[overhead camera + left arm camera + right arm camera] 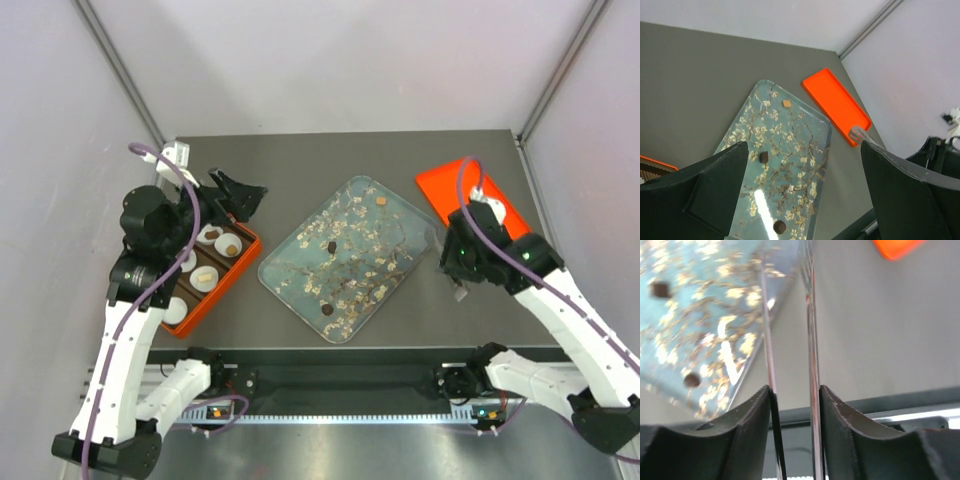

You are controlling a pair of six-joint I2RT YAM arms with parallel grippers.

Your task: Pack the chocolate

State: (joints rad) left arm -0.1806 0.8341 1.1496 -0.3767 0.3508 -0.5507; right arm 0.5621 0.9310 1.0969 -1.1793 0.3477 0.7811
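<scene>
The right gripper (795,390) pinched one pair of clear tongs (811,330), right of centre. The left gripper (802,150) gaped wide, empty. Three chocolates (331,246) lay on the one flowered tray (285,268), mid-frame. Three more showed in the orange box (222,290), left.

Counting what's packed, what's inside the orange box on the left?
White paper cups, three visibly holding chocolate pieces; the left arm hides part of the orange box.

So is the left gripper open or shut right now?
Open: the left gripper has its fingers wide apart in the left wrist view, holding nothing.
</scene>
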